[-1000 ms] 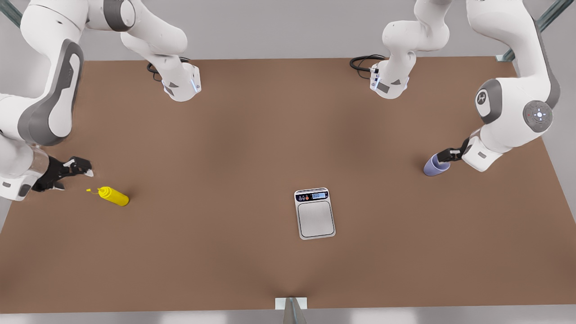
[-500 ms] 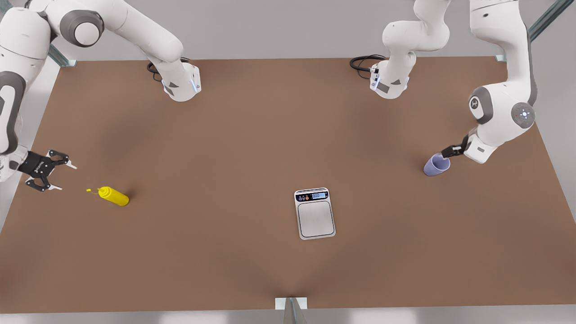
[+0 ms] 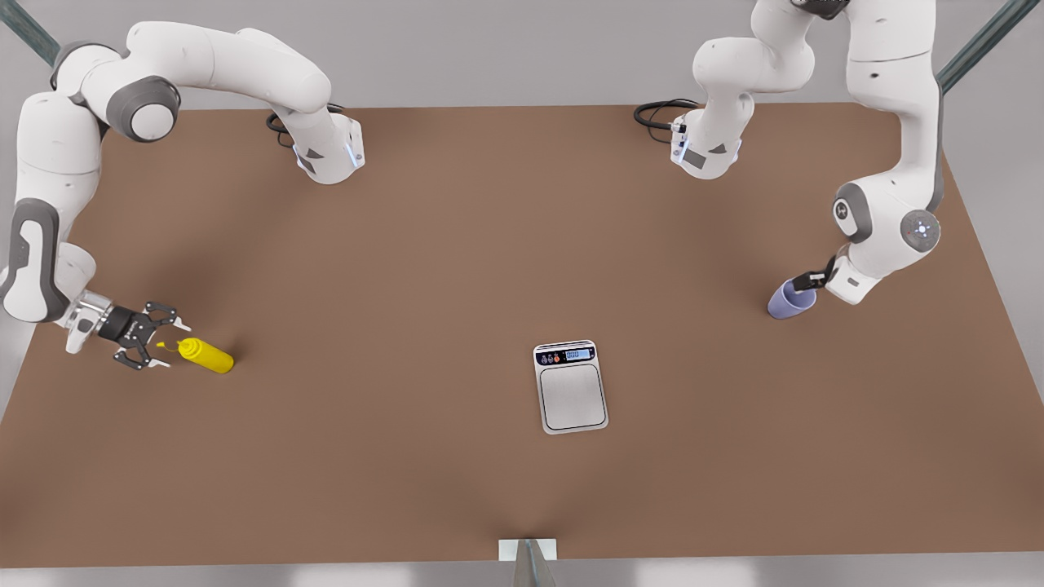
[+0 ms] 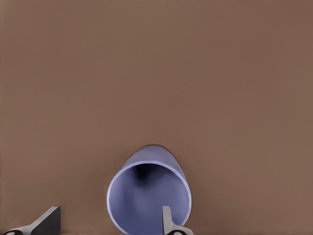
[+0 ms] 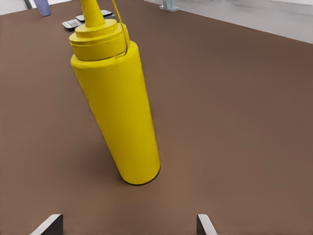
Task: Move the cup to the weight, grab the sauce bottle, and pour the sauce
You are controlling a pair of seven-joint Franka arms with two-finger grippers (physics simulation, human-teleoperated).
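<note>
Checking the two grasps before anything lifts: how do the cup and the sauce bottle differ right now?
The cup is lavender-blue, short and open-topped; the sauce bottle is yellow, taller and capped with a nozzle. The left gripper has one finger inside the cup's rim; the right gripper is open, short of the bottle. Both stand on the table.

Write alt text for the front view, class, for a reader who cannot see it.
On a brown table, the right gripper stands open beside the yellow sauce bottle at the front view's left, while the left gripper is at the lavender cup's rim at its right. The silver weight lies bare between them.
</note>
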